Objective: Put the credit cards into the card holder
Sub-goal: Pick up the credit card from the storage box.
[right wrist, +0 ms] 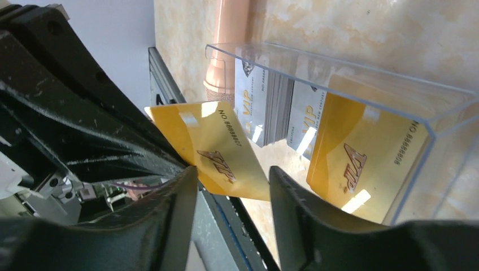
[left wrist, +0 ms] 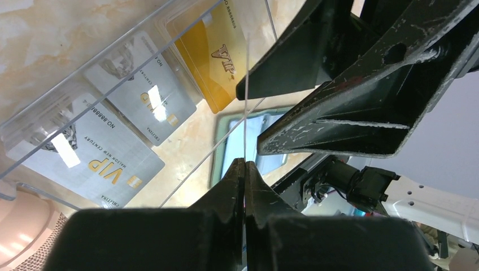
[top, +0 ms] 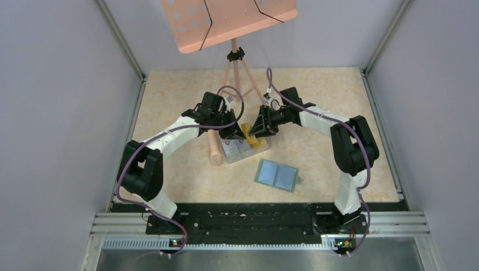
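My left gripper (top: 236, 134) (left wrist: 244, 161) is shut on one corner of an orange-yellow credit card (right wrist: 217, 149) and holds it above the clear plastic box (top: 243, 151). The left wrist view shows that card as a thin edge (left wrist: 245, 101). My right gripper (top: 258, 131) (right wrist: 233, 175) is open, its fingers on either side of the held card without closing on it. The box (right wrist: 339, 79) holds another orange card (right wrist: 361, 164) (left wrist: 212, 56) and grey VIP cards (left wrist: 96, 152) (right wrist: 254, 107). The sage-green card holder (top: 277, 175) lies open on the table nearer the arms, showing pale blue sleeves.
A pink cylinder (top: 213, 149) (right wrist: 231, 39) lies left of the box. A pink tripod stand (top: 236, 62) with a perforated board (top: 226, 20) stands at the back. Grey walls enclose the table; a metal rail (top: 254, 223) runs along the front.
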